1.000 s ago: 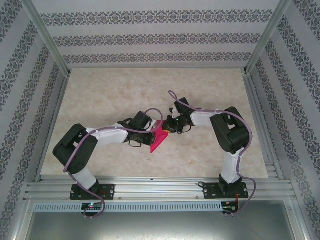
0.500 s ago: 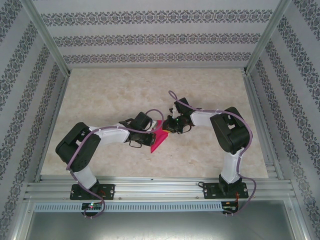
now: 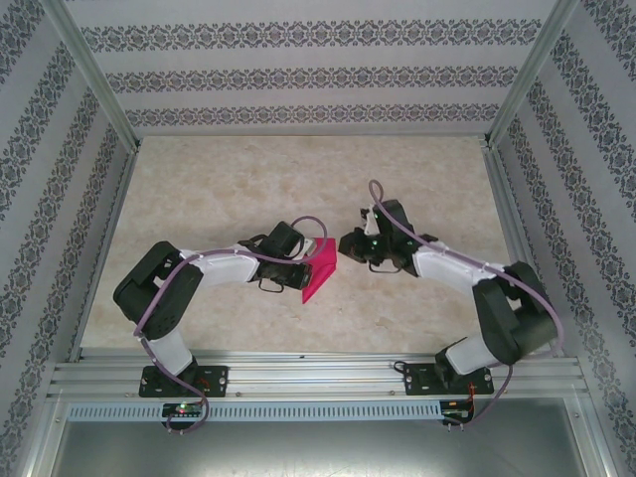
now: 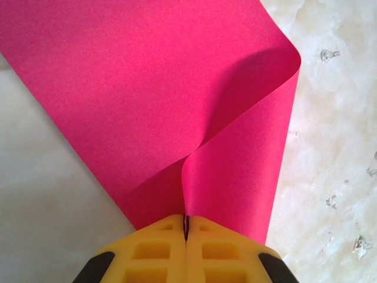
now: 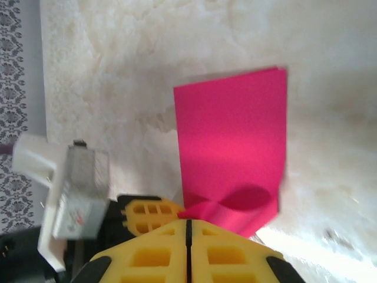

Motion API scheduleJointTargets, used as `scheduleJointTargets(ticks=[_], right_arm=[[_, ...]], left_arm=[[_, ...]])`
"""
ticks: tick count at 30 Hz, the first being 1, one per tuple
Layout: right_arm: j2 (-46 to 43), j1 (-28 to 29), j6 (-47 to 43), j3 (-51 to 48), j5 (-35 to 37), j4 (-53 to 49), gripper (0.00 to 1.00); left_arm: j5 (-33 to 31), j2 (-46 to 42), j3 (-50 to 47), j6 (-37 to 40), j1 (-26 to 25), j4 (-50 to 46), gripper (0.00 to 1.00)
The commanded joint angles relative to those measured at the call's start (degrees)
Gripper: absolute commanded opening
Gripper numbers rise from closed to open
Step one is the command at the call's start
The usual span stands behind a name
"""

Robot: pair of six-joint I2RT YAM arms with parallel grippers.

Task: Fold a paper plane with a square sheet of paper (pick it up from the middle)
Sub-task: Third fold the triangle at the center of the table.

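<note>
- Pale marbled table [image 3: 199, 199] inside a metal frame, with patterned walls [image 3: 298, 79] on three sides.
- Near the middle of the table, between the two arm tips: pink sheet of paper [image 3: 320, 270], doubled over on itself rather than flat, with a soft rolled bend in place of a sharp crease.
- Left gripper [image 3: 301, 266]: pressed together on the sheet's near-left edge, both layers nipped between the yellow fingers.
- From the left wrist: left gripper [image 4: 186, 227] as a closed seam, sheet of paper [image 4: 177, 88] fanning out ahead of it and curling over at the right.
- Right gripper [image 3: 345, 244]: pressed together as well, on nothing; just beside the sheet's far end, apart from it.
- From the right wrist: right gripper [image 5: 188, 227] shut at the bottom, sheet of paper [image 5: 232, 135] ahead of it and slightly to the right.
- Deciding relation: sheet to the left of the right gripper, long axis slanting from near-left to far-right, far end toward that gripper.
- Right arm therefore nearer the free end; left arm busy as the holder.
- Probably mid-fold, the bend not yet flattened; next move likely a short reach leftward by the right gripper onto the rolled bend.
- Risk: thin paper skewing or slipping under an off-centre press.
- Unclear whether the far edge rests on the table.
</note>
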Motion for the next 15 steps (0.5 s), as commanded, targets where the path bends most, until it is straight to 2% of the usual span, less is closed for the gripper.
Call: scheduleJointTargets(ticks=[1, 7, 11, 15], right_arm=[[-2.8, 2.3, 4.9, -7.1, 1.4, 7.9, 0.07], [-6.7, 8.5, 9.0, -12.7, 6.5, 12.1, 0.05], [-3.7, 12.3, 11.3, -12.1, 6.8, 15.9, 0.03], [2.8, 15.6, 14.6, -10.7, 5.8, 22.6, 0.00]], left_arm=[[0.3, 2.4, 0.3, 0.2, 0.8, 0.4, 0.02], [1.8, 3.7, -0.1, -2.5, 1.4, 2.9, 0.02], [1.8, 4.2, -0.4, -2.9, 1.5, 3.3, 0.02], [2.0, 4.5, -0.5, -2.9, 1.6, 3.2, 0.02]])
